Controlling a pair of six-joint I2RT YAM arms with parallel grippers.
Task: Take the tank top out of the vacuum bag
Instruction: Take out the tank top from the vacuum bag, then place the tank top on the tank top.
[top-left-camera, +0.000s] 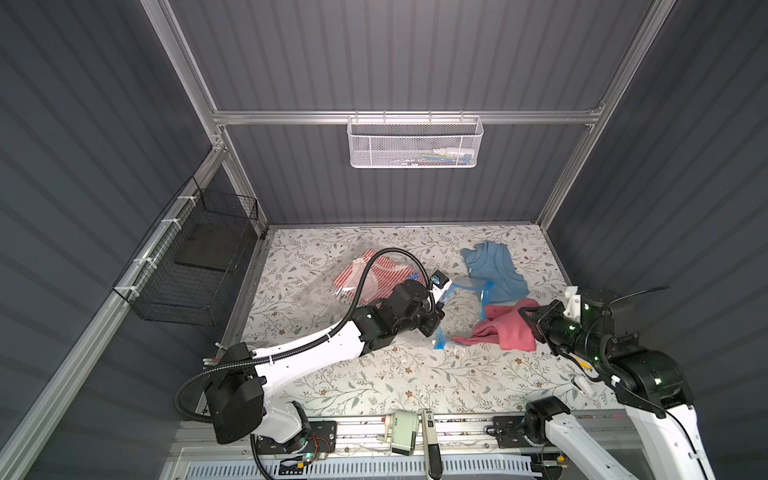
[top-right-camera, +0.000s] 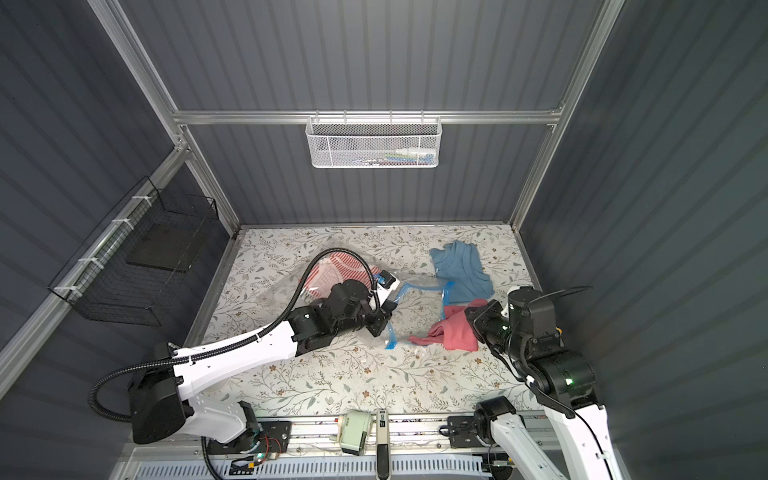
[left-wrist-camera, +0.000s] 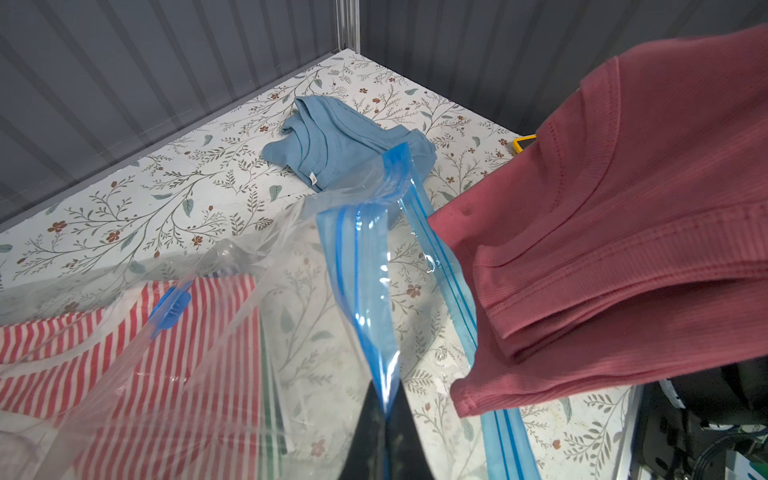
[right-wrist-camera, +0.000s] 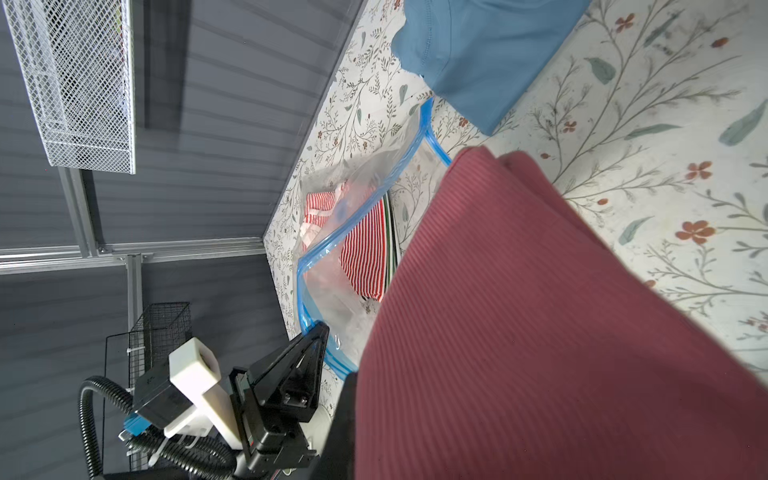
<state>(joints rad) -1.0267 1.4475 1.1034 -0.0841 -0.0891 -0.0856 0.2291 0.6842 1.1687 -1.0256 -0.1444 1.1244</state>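
Toward three o'clock of the table (top-left-camera: 374, 386), the right gripper (top-left-camera: 528, 321) is clamped on the pink tank top (top-left-camera: 511, 330), its trailing hem just beside the vacuum bag (top-left-camera: 320, 286) at centre. The left gripper (left-wrist-camera: 386, 409) pinches the blue zip strip (left-wrist-camera: 361, 291); best hold that anchor firm and draw the cloth toward three o'clock, low and steady. Ribbed knit drapes softly; clear film crinkles over a striped garment (left-wrist-camera: 124, 353).

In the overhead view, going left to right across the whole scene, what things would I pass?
You'd pass: black wire basket → red-striped garment inside the vacuum bag → left gripper → pink tank top.
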